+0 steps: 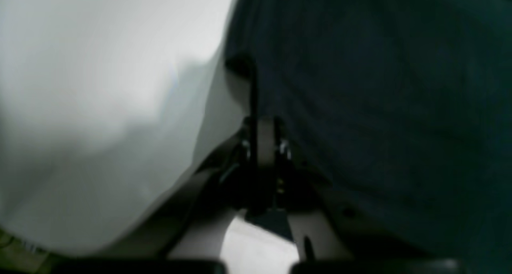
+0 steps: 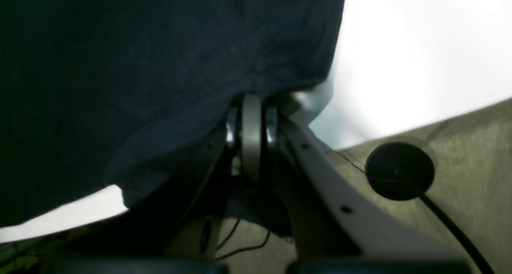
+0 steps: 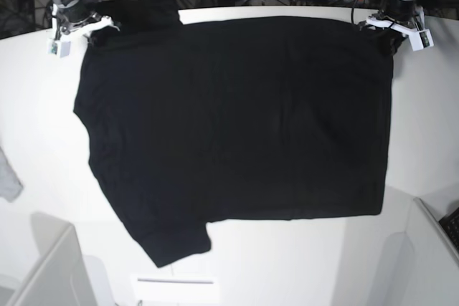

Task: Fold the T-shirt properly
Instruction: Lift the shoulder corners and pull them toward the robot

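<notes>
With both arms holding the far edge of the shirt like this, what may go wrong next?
1. The left gripper and right gripper pinch only the edge of the T-shirt, so the cloth may slip out when pulled.
2. The near sleeve lies spread on the table and may drag and bunch up.

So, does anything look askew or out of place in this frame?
The T-shirt lies spread but skewed: its edges slant across the table. A small grey cloth scrap sits apart at the table's edge. No damage shows.
</notes>
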Available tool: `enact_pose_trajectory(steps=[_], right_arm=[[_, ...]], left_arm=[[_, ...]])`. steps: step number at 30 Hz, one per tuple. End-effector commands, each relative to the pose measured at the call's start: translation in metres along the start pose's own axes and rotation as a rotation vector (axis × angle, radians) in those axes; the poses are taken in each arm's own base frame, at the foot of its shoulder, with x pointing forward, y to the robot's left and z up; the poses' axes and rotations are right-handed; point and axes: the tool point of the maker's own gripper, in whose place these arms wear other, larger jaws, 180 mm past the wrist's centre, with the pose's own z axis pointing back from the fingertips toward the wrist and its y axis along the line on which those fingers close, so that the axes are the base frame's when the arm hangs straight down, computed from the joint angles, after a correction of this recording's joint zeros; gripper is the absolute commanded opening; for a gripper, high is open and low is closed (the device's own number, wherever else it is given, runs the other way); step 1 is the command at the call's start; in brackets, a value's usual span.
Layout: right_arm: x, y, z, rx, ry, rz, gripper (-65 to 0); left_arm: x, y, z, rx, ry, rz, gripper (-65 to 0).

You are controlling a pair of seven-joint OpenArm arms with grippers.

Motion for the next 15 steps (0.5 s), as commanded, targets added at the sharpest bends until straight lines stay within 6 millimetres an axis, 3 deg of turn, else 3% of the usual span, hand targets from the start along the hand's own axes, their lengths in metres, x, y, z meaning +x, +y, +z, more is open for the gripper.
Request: enact_pose_trajectory(steps=[1, 5, 9, 15], right_arm=[[0.017, 0.001, 0.003, 0.008, -0.055, 0.018, -65.0], [0.035, 0.010, -0.003, 0.029, -0.098, 0.025, -65.0], [0.051, 0.020, -0.010, 0.052, -0.095, 0.028, -65.0], [0.080, 0.039, -0.020, 0.094, -0.112, 0.036, -65.0]], left_arm=[[0.015, -0.004, 0.003, -0.013, -0.046, -0.011, -65.0], [0.031, -0.016, -0.002, -0.040, -0.086, -0.015, -65.0], [0.031, -0.021, -0.014, -0.049, -0.016, -0.010, -65.0], [0.047, -0.013, -0.024, -0.007, -0.018, 0.047, -65.0]])
